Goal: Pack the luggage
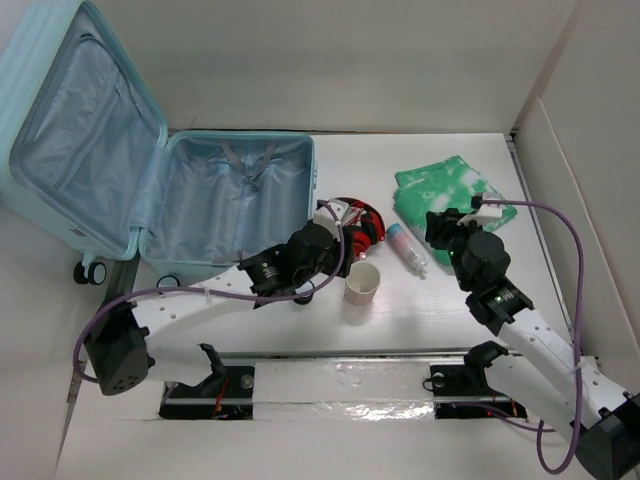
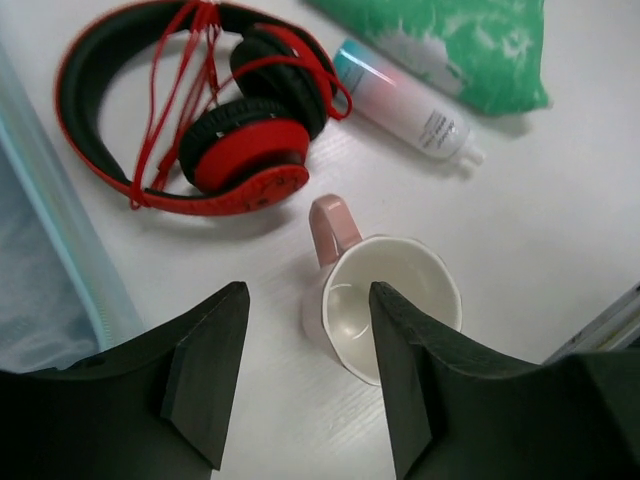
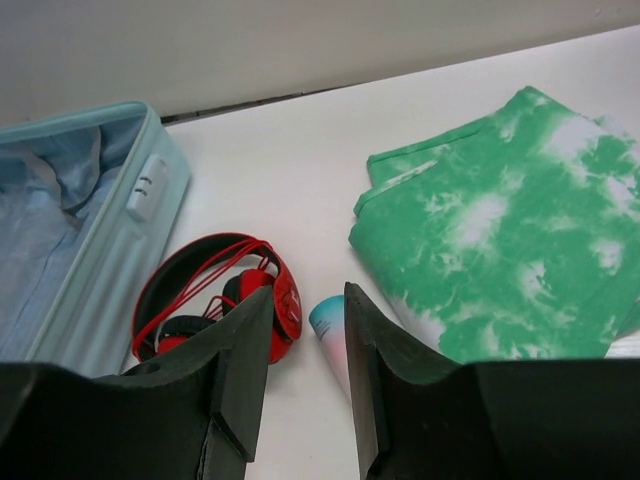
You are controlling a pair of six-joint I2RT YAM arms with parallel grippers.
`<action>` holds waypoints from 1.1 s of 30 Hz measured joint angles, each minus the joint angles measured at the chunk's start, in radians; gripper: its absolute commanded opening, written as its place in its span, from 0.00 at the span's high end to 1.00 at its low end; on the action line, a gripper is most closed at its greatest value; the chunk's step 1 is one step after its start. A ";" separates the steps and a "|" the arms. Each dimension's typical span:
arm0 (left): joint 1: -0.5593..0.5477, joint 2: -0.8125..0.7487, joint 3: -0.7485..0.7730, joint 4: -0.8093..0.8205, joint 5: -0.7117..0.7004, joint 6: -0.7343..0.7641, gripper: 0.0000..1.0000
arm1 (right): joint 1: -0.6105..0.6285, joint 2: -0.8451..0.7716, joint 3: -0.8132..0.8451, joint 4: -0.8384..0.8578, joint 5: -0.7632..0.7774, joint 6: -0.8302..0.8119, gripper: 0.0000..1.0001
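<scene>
Luggage (image 1: 230,205) open, nothing packed yet; headphones (image 2: 250,150), mug (image 1: 362,283), tube (image 1: 405,247) and cloth (image 1: 450,190) wait at its three o'clock. Left gripper (image 2: 307,300) and right gripper (image 3: 306,300) fingers are parted and empty.

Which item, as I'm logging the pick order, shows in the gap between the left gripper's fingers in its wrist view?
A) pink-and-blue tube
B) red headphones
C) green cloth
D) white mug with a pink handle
D: in the left wrist view the mug lies in the gap of the open left gripper, while the headphones, tube and cloth lie beyond the fingertips.
</scene>
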 measured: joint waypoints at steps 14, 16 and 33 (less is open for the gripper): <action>-0.045 0.220 0.017 -0.041 0.085 0.015 0.61 | 0.000 0.027 0.000 0.000 -0.016 -0.001 0.59; -0.044 0.254 0.024 -0.041 0.067 0.016 0.71 | 0.000 0.026 0.000 0.000 -0.018 -0.001 0.59; 0.001 0.113 0.079 -0.030 0.031 0.050 1.00 | 0.000 -0.012 0.000 0.002 -0.031 0.000 0.58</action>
